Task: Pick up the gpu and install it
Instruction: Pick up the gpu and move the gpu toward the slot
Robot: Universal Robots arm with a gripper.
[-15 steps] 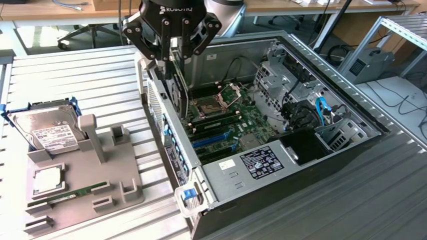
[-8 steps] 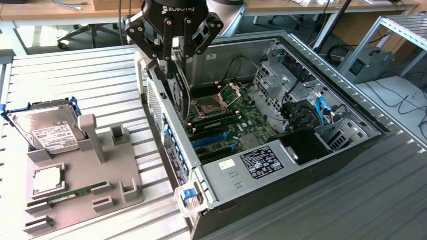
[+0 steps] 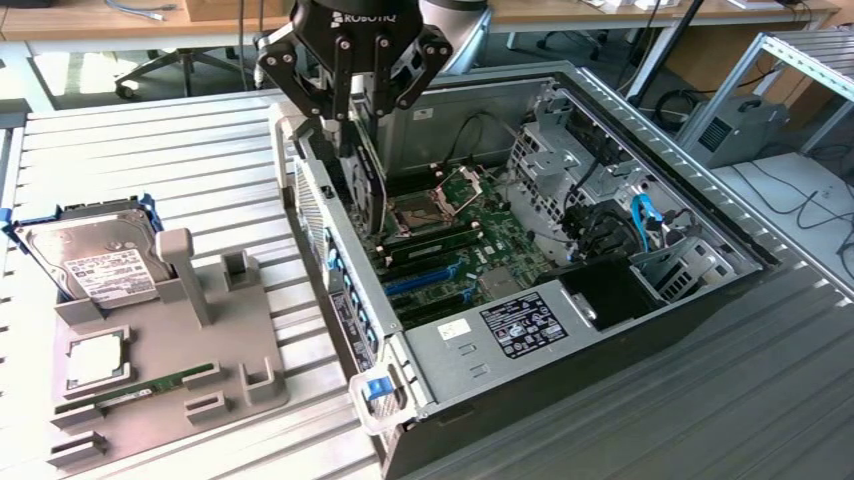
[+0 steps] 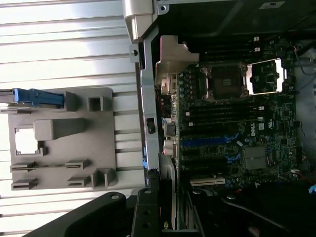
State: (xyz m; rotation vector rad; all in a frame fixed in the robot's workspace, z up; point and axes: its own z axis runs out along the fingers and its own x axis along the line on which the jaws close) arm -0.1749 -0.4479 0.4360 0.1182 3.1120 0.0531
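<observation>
Hand point(image 3: 355, 140) is pinching the gpu point(image 3: 368, 178) & holds it upright in the open pc case point(image 3: 447, 350), above the green board point(image 3: 514, 245) by the case wall, w/ the grey tray point(image 3: 160, 345) apart on the surface point(image 3: 160, 150)

The gpu point(image 3: 366, 172) is a slim, flat, dark card, clamped between the fingers point(image 3: 327, 115) and hanging upright on edge. Its lower end reaches into the open computer case point(image 3: 454, 350), close to the rear wall, above the motherboard point(image 3: 501, 245).
</observation>
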